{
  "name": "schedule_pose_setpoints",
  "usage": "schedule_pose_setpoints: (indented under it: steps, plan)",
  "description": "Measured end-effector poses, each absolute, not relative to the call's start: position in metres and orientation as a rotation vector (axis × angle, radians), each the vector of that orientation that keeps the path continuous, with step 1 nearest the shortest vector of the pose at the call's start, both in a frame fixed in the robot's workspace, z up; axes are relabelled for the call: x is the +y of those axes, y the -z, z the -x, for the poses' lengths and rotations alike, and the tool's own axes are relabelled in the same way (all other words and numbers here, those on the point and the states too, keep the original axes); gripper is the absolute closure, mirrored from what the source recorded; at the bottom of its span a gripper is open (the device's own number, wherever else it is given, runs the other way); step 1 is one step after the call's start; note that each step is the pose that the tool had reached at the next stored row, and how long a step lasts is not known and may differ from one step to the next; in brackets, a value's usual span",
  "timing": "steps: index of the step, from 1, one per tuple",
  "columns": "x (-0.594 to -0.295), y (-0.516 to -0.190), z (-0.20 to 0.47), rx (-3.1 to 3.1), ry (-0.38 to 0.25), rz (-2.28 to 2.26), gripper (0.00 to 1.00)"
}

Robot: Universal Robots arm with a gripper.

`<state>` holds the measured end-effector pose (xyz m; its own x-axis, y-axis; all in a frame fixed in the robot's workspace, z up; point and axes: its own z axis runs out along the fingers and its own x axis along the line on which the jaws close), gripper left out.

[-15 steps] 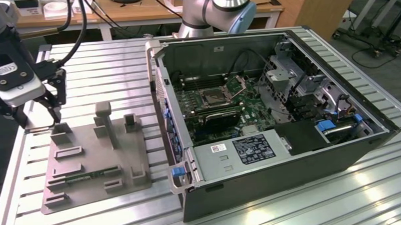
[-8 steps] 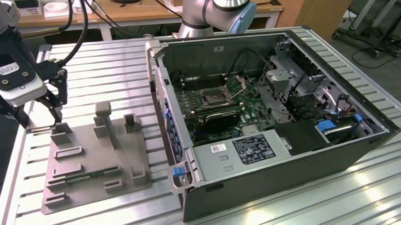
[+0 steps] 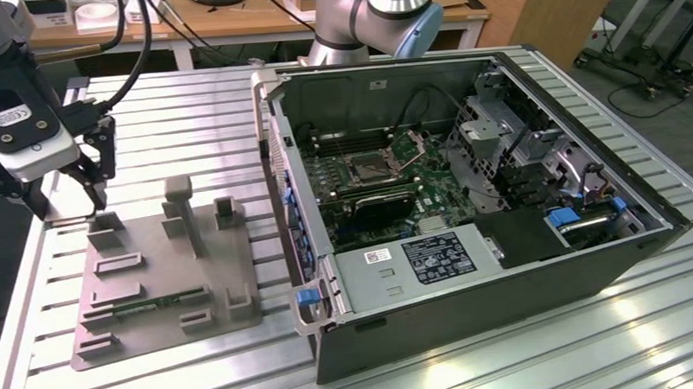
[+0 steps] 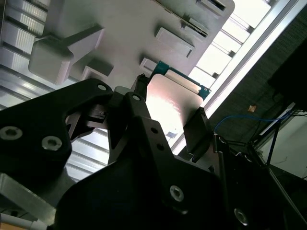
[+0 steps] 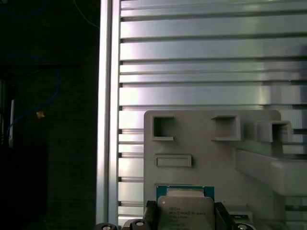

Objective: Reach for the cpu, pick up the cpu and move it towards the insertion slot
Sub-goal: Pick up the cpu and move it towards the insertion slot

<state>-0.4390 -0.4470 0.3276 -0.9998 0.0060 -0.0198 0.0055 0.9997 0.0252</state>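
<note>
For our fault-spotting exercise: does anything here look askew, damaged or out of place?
Nothing stands out. The cpu sits square between the fingers of the gripper at the grey tray edge, and the insertion slot in the open computer case looks unobstructed.

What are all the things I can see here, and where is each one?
cpu: one, silver top with green edge, at the grey tray's corner, within the claw.
grey tray: one, grey, on the table at the exterior view's left.
memory stick: one, green, lying in the grey tray.
computer case: one, dark grey, open, at the exterior view's right.
circuit board: one, green, inside the computer case.
insertion slot: one, silver frame with dark centre, on the circuit board.
table: one, silver, slatted, under everything.
robot arm: one, silver and blue, behind the computer case.
claw: one, black, over the grey tray's corner, astride the cpu.
</note>
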Motion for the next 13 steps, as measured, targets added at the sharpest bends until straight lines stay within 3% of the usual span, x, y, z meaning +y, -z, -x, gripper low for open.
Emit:
schedule_pose_setpoints:
  steps: [13]
  plan:
    - [-0.447, -0.3303, 0.4365, 3.121, -0.039, -0.009, 0.46]
